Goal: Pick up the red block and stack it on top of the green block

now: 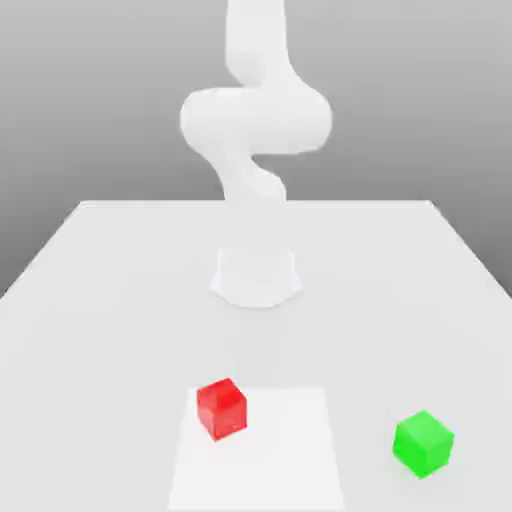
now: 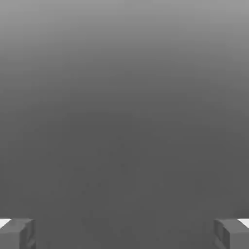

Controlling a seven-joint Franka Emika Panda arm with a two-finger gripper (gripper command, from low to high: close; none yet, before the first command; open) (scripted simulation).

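Note:
The red block [image 1: 222,407] is a small glossy cube resting on the white table [image 1: 120,300] near its front, slightly toward the exterior view's left. The green block [image 1: 423,443], about the same size, sits on the table to the exterior view's right of it, a clear gap between them. In the hand view my gripper [image 2: 124,236] is open: its two grey fingertips [image 2: 17,233] stand far apart, with nothing between them and only plain grey background ahead.
The arm's white base [image 1: 256,275] stands at the middle of the table, behind the blocks, and its links [image 1: 255,115] rise above it. A lighter square patch [image 1: 280,460] lies on the table under the red block.

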